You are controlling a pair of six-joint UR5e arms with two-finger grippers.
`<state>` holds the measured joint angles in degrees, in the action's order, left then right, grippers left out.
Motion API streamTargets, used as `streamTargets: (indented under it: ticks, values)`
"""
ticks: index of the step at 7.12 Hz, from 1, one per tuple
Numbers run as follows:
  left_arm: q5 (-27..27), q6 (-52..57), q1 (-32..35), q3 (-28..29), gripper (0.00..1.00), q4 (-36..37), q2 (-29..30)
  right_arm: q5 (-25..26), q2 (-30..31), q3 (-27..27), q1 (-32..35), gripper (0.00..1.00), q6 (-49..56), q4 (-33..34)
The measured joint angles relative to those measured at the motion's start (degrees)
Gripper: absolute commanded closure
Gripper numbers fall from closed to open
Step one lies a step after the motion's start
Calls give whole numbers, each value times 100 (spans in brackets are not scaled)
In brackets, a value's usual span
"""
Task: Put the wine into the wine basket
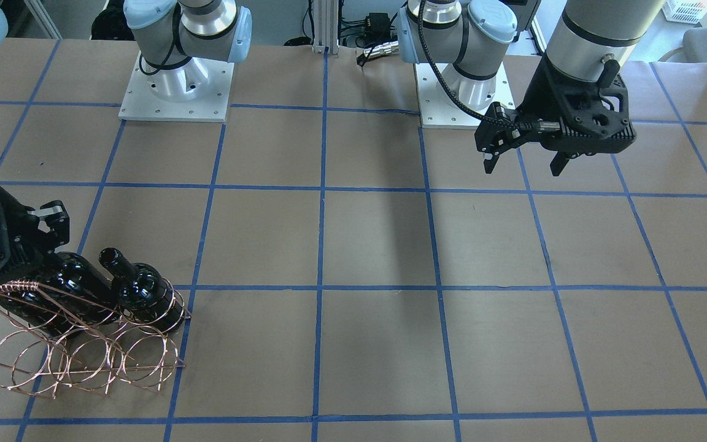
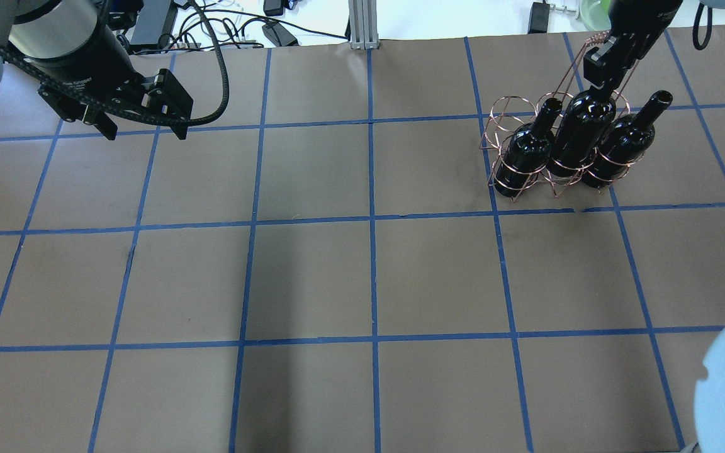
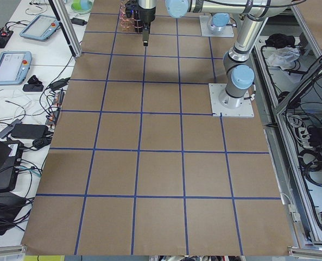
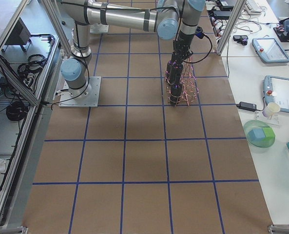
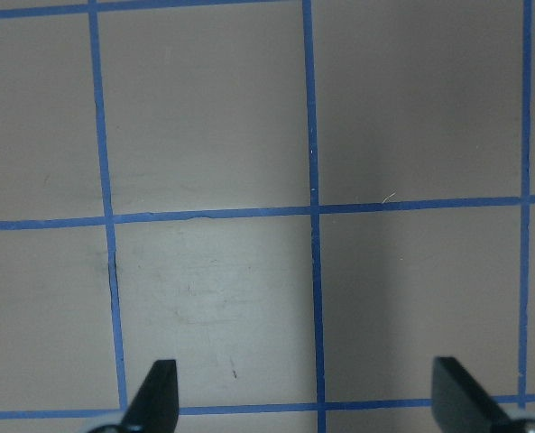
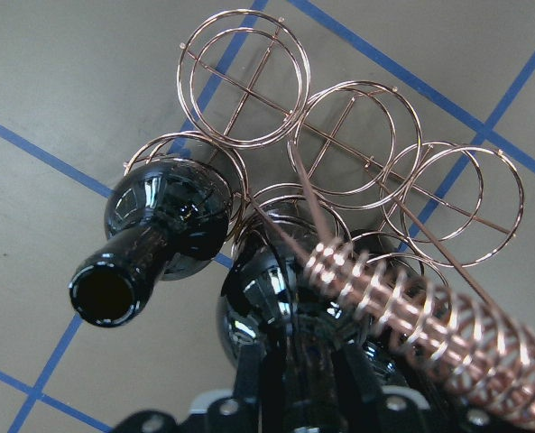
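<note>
Coiled handle (image 6: 402, 307) of the wine basket (image 2: 500, 119), far right, sits beside the right gripper (image 2: 603, 75), clamped on the middle wine (image 2: 579, 135) by its neck. All three in, just release left imo. Over left, the left gripper (image 2: 146, 134) hangs open.

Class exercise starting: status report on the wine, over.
Left gripper open, empty. Right gripper shut on middle wine, seated in wine basket. Two other bottles flank it.
</note>
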<state>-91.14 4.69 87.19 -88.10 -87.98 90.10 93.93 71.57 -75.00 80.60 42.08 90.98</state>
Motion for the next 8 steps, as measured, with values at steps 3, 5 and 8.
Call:
streamTargets:
  ticks: [3, 5, 8]
  values:
    - [6, -2, 0, -45, 0, 0, -15, -5, -50, -148, 0, 100, 59, 181]
    - [7, 4, 0, -63, 0, 1, -32, -12, -55, -205, 0, 100, 50, 213]
    - [9, 3, 0, -83, 0, 1, -36, -9, -43, -384, 0, 30, 4, 314]
